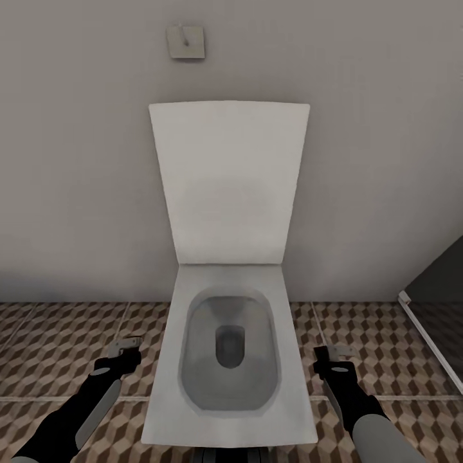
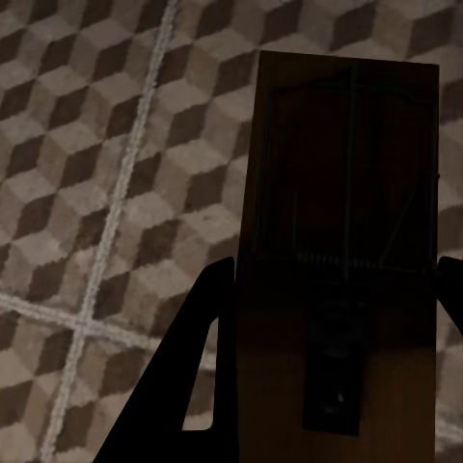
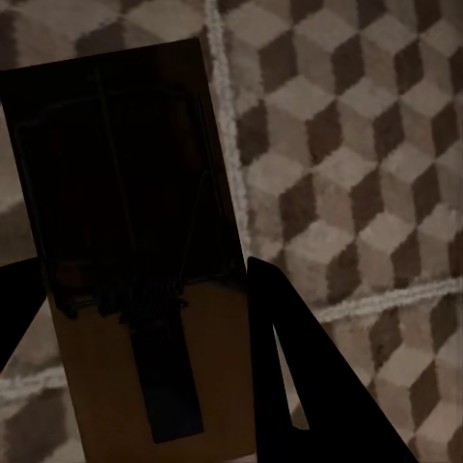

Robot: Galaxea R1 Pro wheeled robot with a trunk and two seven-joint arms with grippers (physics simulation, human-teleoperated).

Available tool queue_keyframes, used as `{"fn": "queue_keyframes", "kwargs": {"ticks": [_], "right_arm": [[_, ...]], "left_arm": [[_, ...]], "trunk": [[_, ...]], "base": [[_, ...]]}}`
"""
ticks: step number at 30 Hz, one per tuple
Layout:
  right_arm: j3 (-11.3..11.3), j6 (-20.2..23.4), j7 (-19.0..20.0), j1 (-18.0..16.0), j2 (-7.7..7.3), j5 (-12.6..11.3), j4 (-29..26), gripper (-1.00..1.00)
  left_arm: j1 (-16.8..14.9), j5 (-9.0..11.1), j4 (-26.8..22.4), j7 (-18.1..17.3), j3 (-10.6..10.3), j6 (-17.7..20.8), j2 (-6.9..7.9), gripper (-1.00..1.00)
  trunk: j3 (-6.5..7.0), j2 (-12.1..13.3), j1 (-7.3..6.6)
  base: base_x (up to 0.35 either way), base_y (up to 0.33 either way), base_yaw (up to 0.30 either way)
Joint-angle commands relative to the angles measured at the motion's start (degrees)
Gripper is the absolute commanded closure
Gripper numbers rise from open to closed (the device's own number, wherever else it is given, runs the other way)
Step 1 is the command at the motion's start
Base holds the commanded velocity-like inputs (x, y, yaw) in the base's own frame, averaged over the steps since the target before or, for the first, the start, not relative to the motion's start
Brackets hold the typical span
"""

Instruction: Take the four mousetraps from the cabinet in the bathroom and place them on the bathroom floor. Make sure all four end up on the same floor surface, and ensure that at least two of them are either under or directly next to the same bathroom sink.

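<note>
The robot faces a white toilet (image 1: 228, 360) with its lid (image 1: 228, 183) raised against a grey wall (image 1: 77, 161); a small square plate (image 1: 186, 42) is fixed on the wall above the lid. The bathroom floor (image 1: 58, 347), tiled in a brown, beige and grey cube pattern with pale grout lines, extends to both sides of the toilet. The left gripper (image 1: 123, 352) hangs low beside one side of the bowl, the right gripper (image 1: 334, 357) beside the other, both above the tiles. In the left wrist view, the dark fingers (image 2: 207, 386) are clamped on a mousetrap (image 2: 338, 241), a flat brown board with thin wire parts, held above the floor. In the right wrist view, the fingers (image 3: 309, 386) are likewise closed on a second mousetrap (image 3: 135, 251), also held above the tiles and not resting on them. A dark panel with a white frame (image 1: 431, 334) stands at the far right edge.
</note>
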Motion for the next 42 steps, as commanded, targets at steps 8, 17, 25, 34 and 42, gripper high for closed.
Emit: {"fn": "queue_keyframes", "kwargs": {"ticks": [8,17,25,34,42], "right_arm": [[-0.21,0.24,-0.16,-0.02,0.09,0.29,-0.10,1.00],[-0.24,-0.37,-0.31,-0.02,0.08,0.23,-0.02,1.00],[-0.31,-0.43,-0.32,-0.02,0.02,0.23,0.05,1.00],[-0.29,-0.06,-0.24,-0.02,0.01,0.23,0.07,1.00],[-0.37,0.17,-0.23,-0.02,0.01,0.23,0.09,1.00]], "left_arm": [[-0.04,0.55,-0.03,0.65,-0.56,0.13,0.09,1.00],[-0.11,0.31,7.59,0.59,-0.84,-1.38,-1.51,1.00],[-0.21,-4.36,10.33,0.48,-0.81,-5.29,-3.69,1.00],[-0.22,-6.87,10.02,0.33,-0.72,-6.04,-4.20,1.00],[-0.22,-6.63,9.55,0.22,-0.69,-6.01,-4.50,1.00]], "trunk": [[-0.05,-0.02,-0.01],[-0.05,-0.02,-0.01],[-0.05,-0.02,-0.01],[-0.05,-0.02,-0.01],[-0.05,-0.02,-0.01]], "base": [[0.000,0.000,-0.002],[0.000,0.000,0.000],[0.000,0.000,0.000],[0.000,0.000,0.000],[0.000,0.000,0.000]]}}
